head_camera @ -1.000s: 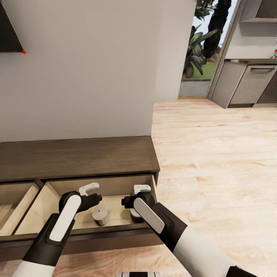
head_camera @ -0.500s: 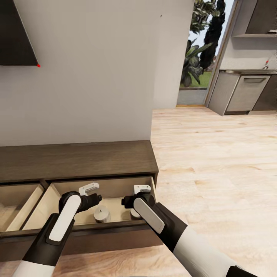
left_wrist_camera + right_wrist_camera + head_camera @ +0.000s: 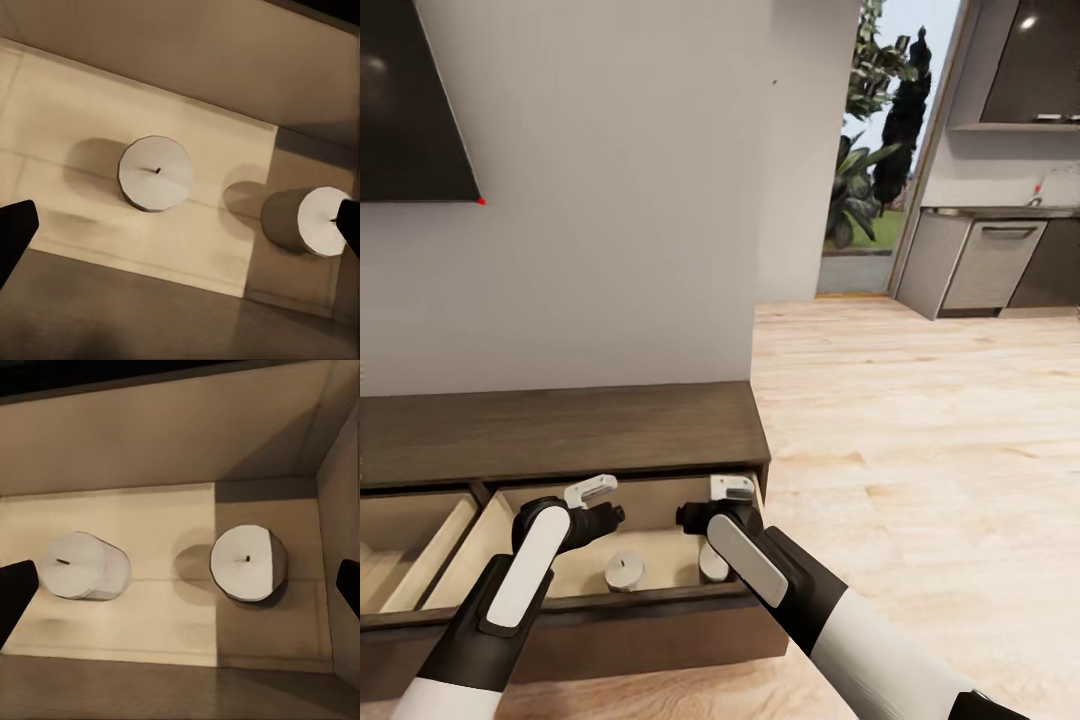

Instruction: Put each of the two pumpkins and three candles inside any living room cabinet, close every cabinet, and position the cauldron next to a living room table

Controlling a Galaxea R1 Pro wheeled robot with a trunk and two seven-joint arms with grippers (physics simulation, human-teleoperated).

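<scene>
1. Head view: left gripper (image 3: 600, 500) and right gripper (image 3: 728, 497) hover over the cabinet's (image 3: 560, 432) open drawer, both spread wide and empty.
2. Two candles (image 3: 624, 570) (image 3: 712, 565) stand upright inside, apart, the right arm partly covering one.
3. Beyond: grey wall (image 3: 610, 200), dark screen (image 3: 410, 100), kitchen units (image 3: 990, 265).

two candles (image 3: 624, 570) (image 3: 712, 565) in one cabinet (image 3: 560, 432) with two open drawers; possibly more hidden.
</scene>
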